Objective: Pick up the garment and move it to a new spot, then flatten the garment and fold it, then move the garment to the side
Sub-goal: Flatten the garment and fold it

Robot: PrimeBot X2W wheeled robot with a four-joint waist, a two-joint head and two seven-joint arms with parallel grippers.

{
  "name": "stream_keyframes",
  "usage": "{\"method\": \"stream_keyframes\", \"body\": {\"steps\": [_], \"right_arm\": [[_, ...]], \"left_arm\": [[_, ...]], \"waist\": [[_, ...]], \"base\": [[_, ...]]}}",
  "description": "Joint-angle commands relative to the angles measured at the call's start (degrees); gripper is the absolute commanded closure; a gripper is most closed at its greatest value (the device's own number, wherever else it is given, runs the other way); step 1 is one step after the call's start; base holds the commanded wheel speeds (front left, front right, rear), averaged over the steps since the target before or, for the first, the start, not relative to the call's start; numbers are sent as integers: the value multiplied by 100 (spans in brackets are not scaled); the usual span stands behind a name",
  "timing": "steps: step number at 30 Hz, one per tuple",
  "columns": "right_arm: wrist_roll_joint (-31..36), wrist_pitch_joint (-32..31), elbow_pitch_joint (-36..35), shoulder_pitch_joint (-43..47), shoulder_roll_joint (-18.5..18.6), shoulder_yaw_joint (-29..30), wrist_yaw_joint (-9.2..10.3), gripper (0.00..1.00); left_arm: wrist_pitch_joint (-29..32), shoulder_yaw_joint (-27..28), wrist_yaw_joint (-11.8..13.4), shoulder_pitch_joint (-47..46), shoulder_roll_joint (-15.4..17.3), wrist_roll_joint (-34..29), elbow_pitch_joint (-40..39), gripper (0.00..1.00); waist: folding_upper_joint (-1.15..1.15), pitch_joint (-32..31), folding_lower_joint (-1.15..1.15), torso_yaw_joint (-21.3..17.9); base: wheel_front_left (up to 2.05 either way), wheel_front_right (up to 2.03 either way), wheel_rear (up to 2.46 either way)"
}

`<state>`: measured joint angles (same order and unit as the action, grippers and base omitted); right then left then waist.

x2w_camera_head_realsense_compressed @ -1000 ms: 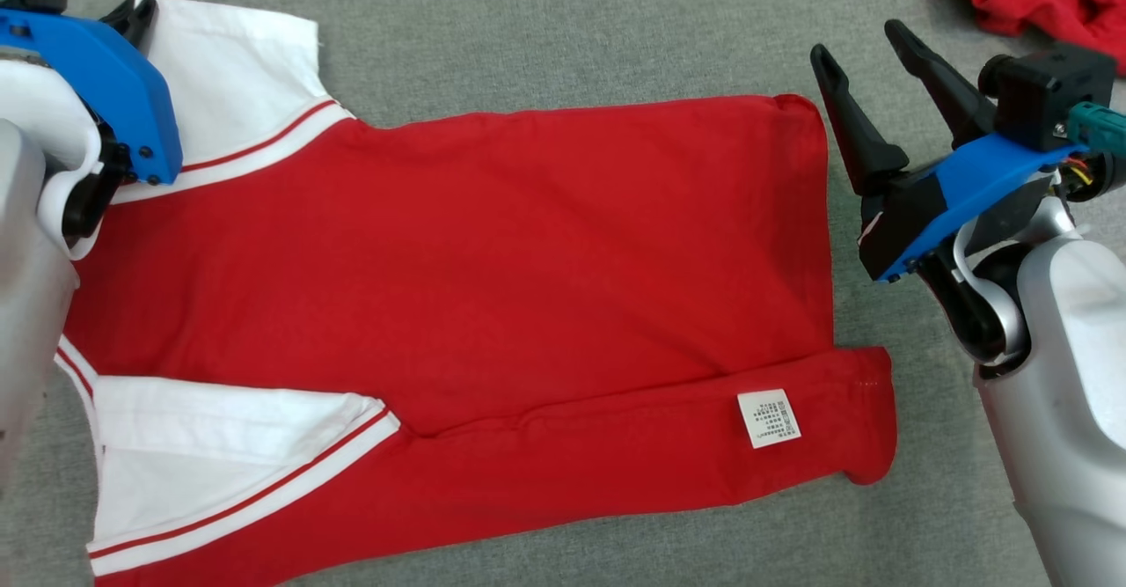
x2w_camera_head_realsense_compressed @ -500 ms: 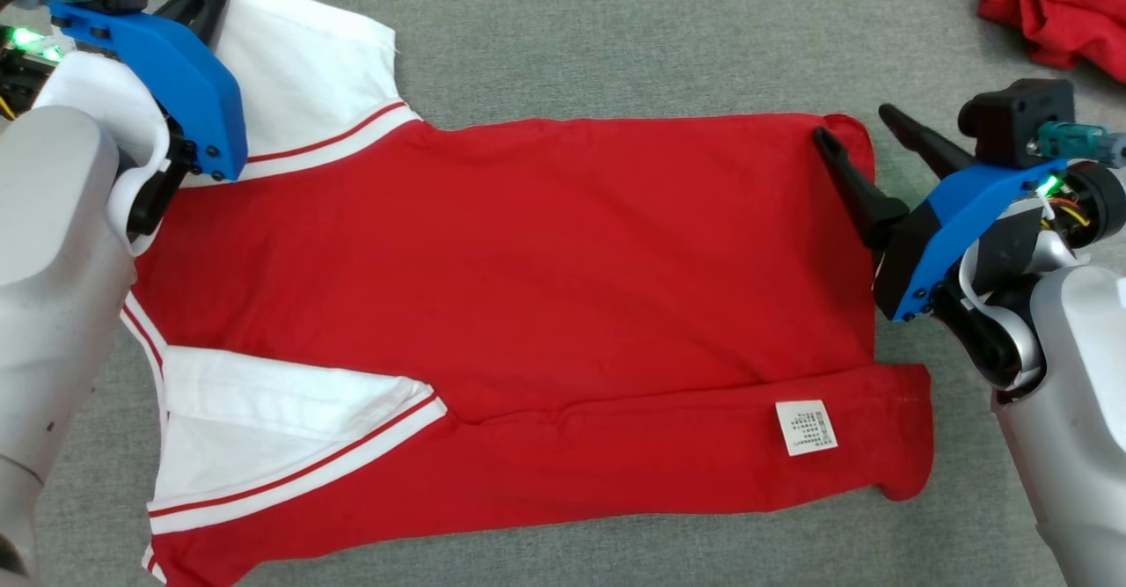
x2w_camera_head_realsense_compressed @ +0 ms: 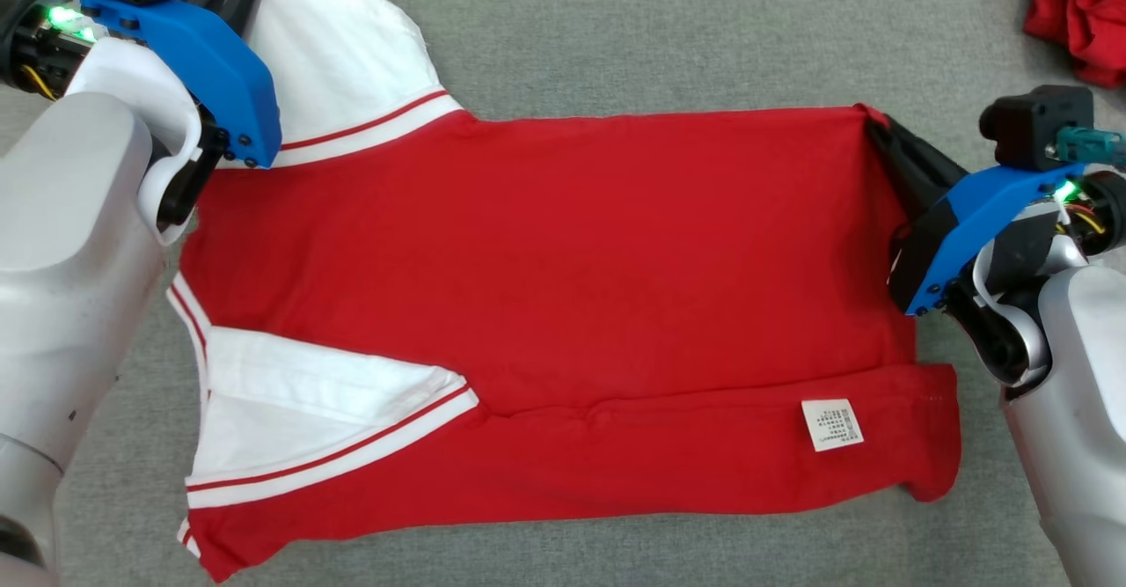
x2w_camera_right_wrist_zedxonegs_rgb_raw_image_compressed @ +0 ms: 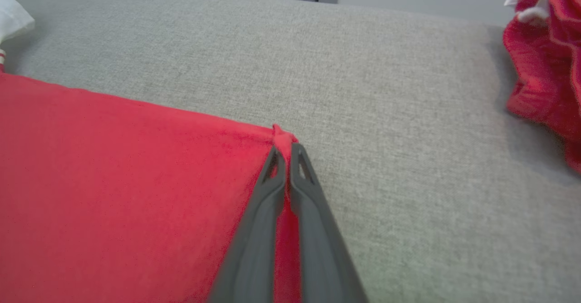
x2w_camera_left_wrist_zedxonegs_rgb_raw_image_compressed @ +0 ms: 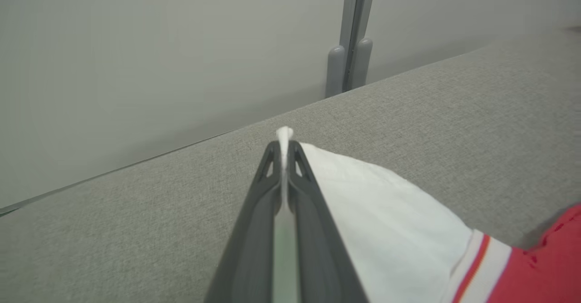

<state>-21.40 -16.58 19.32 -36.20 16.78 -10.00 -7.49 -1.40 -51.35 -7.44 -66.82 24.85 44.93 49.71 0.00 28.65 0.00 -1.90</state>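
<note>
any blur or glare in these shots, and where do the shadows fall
Head view: sharp and evenly lit, no glare on the garment; a green lamp blooms slightly at upper left. Left wrist view: the left hand goes soft towards the bottom edge. Right wrist view: the right hand blurs likewise; the red heap throws a soft shadow on the grey surface.

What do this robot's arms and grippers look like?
The left forearm and right forearm are pale grey shells. Each wrist carries a blue housing, a green light, a teal connector and coloured wires. The left gripper and right gripper have long dark tapered fingers with slotted tips.
</note>
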Motion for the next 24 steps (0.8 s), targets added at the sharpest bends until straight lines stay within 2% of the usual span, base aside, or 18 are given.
{"method": "stream_keyframes", "body": {"steps": [1, 13, 17, 24], "right_arm": [[84, 186, 79, -71, -1, 70, -1, 100], [242, 1109, 507, 472, -88, 199, -1, 100], [299, 1336, 563, 752, -127, 253, -1, 100], [477, 1659, 670, 1116, -199, 293, -1, 100]], "left_arm": [[-115, -25, -3, -32, -1, 52, -32, 100], [-876, -97, 53, 761, 152, 209, -729, 100], [-976, -97, 213, 1213, 325, 272, -1232, 100], [-1053, -70, 705, 2134, 708, 406, -2394, 100]], "waist": [[0, -48, 0, 40], [0, -714, 0, 291], [0, -910, 0, 345], [0, -1109, 0, 425]], "base": [[0, 0, 0], [0, 0, 0], [0, 0, 0], [0, 0, 0]]}}
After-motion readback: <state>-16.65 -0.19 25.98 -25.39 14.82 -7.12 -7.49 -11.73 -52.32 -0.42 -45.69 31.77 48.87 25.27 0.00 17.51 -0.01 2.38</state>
